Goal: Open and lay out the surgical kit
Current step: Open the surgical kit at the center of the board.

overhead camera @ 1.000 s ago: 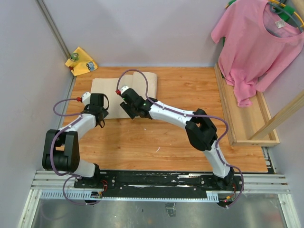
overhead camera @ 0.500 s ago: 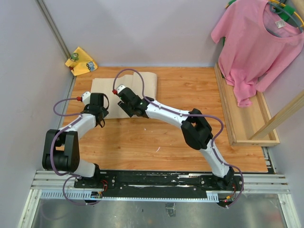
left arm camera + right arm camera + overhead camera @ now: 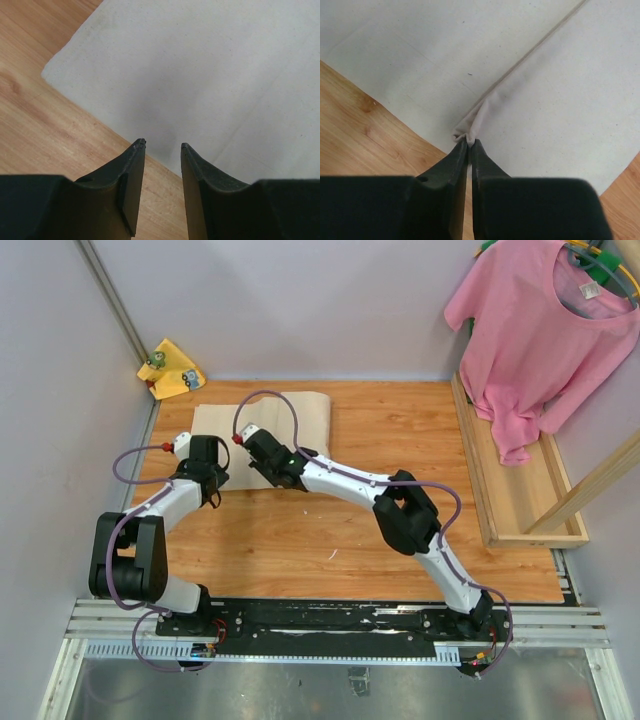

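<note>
The surgical kit lies as a folded beige cloth wrap (image 3: 300,410) at the back left of the wooden table; its steel contents are hidden inside. In the right wrist view my right gripper (image 3: 469,142) is shut on a pinched fold of the wrap (image 3: 480,117) at its near edge. My left gripper (image 3: 162,145) stands open just over the wrap's (image 3: 210,75) near left edge, nothing between its fingers. From above, the right gripper (image 3: 268,478) and left gripper (image 3: 208,478) sit side by side at the wrap's front edge.
A pink T-shirt (image 3: 540,330) hangs at the back right over a wooden rack (image 3: 500,490). A small yellow cloth (image 3: 172,368) lies in the back left corner. Bare wooden tabletop (image 3: 330,530) stretches in front of the wrap.
The right gripper has slid left along the wrap's front edge and closed on a fold of the cloth. The left gripper has stayed where it was.
</note>
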Controlling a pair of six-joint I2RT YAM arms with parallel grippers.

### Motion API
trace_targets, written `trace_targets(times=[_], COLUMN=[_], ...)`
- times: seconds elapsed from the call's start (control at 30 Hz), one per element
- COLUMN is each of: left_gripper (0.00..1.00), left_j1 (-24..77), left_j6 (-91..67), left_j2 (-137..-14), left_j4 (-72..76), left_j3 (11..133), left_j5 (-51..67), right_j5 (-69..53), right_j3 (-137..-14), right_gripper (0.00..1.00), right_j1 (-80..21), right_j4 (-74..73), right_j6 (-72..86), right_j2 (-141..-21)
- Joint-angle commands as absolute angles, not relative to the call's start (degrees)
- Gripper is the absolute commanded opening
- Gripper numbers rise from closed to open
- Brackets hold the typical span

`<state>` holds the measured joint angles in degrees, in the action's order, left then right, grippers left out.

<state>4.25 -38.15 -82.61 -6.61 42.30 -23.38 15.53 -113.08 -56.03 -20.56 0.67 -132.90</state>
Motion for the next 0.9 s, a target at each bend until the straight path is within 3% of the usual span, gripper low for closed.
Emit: trace_targets(times=[0.0,0.17,0.43,0.67,0.77,0.87], left_gripper=[0.39,0.39,0.39,0.41,0.41,0.42], left_j1=[4.13,4.13,4.13,4.13,4.13,4.13], left_j6=[-36.93,-36.44,-35.98,-35.34,-35.08,-34.51], left_j2=[-82.99,-83.11,-82.97,-83.75,-83.62,-83.82], left_j4=[-5.97,-6.21,-6.65,-7.27,-7.47,-7.83], left_j3=[43.71,44.27,45.11,46.46,46.73,47.57], left_j5=[-24.09,-24.43,-24.54,-23.93,-23.99,-23.96], right_j5=[16.85,17.52,20.70,13.41,9.46,6.94], right_j3=[-112.57,-102.90,-70.04,-60.86,-60.37,-59.76], right_gripper=[0.03,0.01,0.01,0.02,0.15,0.43], right_j1=[-57.03,-53.12,-38.05,-25.26,-22.35,-21.13], right_j4=[-20.67,-16.36,-4.05,-3.92,-5.85,-7.07], right_j6=[1.72,8.48,28.02,34.29,35.25,34.93], right_j2=[-130.41,-119.61,-93.29,-91.28,-93.49,-93.85])
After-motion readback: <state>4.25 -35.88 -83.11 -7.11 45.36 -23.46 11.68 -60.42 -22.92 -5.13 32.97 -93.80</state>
